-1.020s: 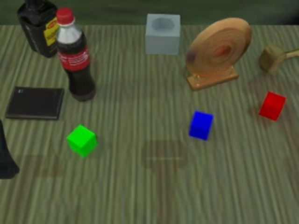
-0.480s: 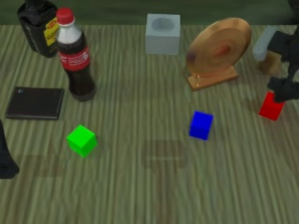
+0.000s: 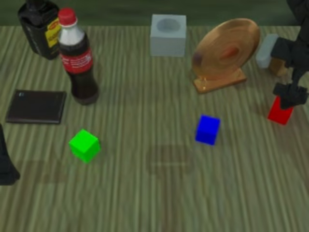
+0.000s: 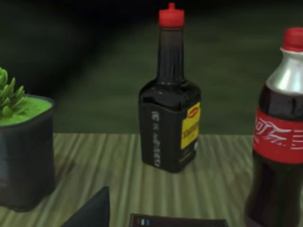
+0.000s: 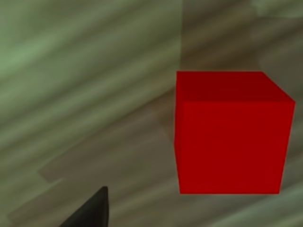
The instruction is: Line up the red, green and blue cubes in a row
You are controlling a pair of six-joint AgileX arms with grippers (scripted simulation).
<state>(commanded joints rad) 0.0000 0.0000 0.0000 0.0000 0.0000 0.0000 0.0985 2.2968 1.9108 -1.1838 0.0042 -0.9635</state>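
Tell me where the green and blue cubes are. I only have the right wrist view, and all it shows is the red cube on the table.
Observer: In the top view the blue cube lies to the left of the red cube, near the table's middle.
Operator: And the green one?
Observer: The green cube sits far over on the left half, nearer the lower edge than the cola bottle.
Operator: Is the left arm doing anything?
Observer: No, the left gripper is parked at the table's left edge, apart from all three cubes.
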